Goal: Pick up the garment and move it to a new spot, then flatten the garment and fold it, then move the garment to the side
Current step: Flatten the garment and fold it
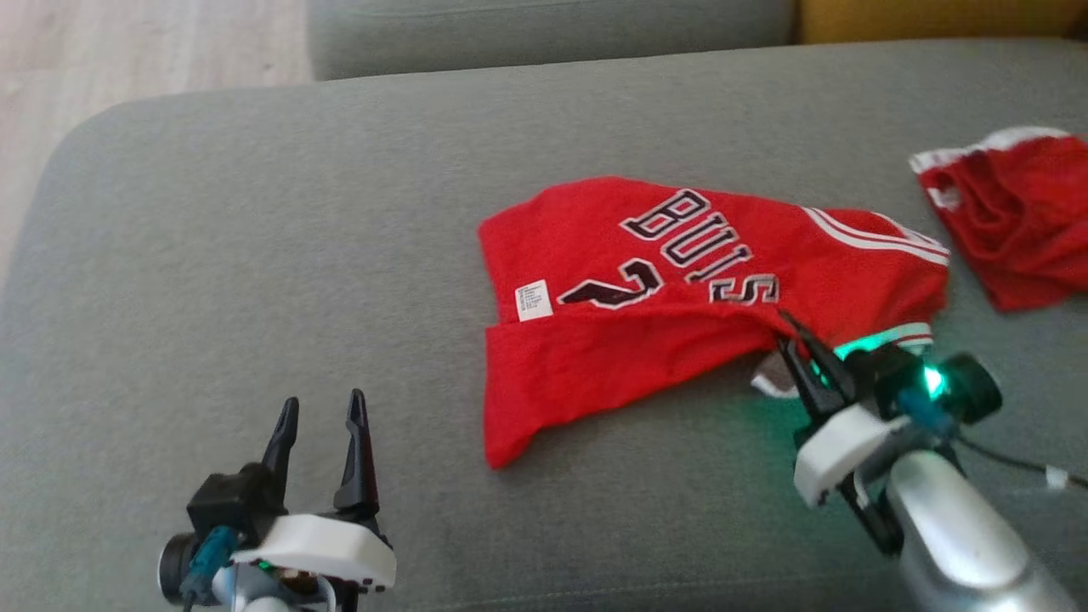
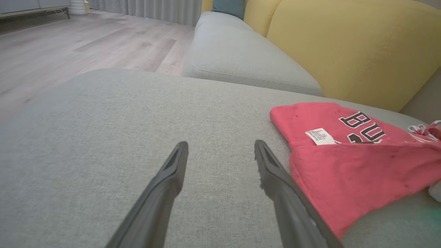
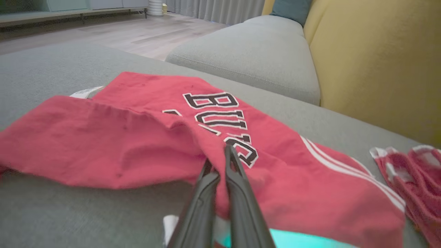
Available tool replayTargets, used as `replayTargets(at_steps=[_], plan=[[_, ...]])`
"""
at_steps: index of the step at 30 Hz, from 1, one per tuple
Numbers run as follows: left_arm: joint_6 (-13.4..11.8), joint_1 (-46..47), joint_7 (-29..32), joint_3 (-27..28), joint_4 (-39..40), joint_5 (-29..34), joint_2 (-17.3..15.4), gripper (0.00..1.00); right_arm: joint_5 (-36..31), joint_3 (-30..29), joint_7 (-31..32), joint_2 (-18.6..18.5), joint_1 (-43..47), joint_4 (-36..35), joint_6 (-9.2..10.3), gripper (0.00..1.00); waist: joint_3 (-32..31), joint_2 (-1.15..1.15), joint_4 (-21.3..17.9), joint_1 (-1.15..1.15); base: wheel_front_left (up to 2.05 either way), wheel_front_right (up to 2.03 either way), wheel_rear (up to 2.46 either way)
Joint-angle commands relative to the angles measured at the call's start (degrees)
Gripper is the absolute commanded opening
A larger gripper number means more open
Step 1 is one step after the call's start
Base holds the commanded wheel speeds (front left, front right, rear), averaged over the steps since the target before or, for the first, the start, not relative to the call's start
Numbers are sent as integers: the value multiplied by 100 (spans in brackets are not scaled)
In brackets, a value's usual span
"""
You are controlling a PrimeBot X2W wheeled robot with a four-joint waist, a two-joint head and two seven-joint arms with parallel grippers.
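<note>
Head view, from left to right: the left gripper [image 1: 322, 401] hovers low over the grey cushion [image 1: 212, 212], its two fingers apart and nothing between them. The left wrist view has it pointing at bare cushion, with the garment [image 1: 646, 340] near its right finger but apart from it. I judge that it is kept there, out of the way, so that it is free for the flattening.

The garment lies right of the middle of the cushion and is not flat. Its near part is turned over onto the print, so the number is half covered and a white label [image 1: 534, 299] shows at the fold.

At the near right corner of the garment stands the right gripper [image 1: 783, 328]. Its fingers are together and clamped on a raised ridge of red cloth just under the letters; the right wrist view shows this pinch clearly. A hold so close to the edge probably lets the cloth hang open when lifted to the new spot. A bit of white sleeve [image 1: 769, 382] shows beneath the fingers.

Farthest right lie the red shorts [image 1: 1011, 221], apart from the garment, and in my judgement not part of this job.
</note>
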State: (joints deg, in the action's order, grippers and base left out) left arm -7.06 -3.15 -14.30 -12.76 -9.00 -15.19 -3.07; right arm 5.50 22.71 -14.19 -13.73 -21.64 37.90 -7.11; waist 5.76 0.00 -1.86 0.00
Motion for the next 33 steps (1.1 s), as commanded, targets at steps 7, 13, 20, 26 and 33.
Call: replayTargets(at_steps=[7,13,20,26,33], plan=[[60,250,-70,248,191,102,19,100,-23,-240,202,-5,872,-1133,-37,0,81,0,-481,0,0,0,0],[91,275,-70,269,175,128,19,100,-118,-367,303,84,1211,-1405,-37,0,92,0,-549,0,0,0,0],[111,299,-70,254,151,150,19,100,-189,-369,350,172,1398,-1414,-37,24,101,0,-514,0,0,0,0],[109,298,-70,269,127,145,19,100,-197,-354,364,214,1441,-1352,-37,100,79,0,-477,0,0,0,0],[76,238,-70,270,147,134,19,100,-190,-305,372,182,1475,-1348,-37,100,17,0,-534,0,0,0,0]])
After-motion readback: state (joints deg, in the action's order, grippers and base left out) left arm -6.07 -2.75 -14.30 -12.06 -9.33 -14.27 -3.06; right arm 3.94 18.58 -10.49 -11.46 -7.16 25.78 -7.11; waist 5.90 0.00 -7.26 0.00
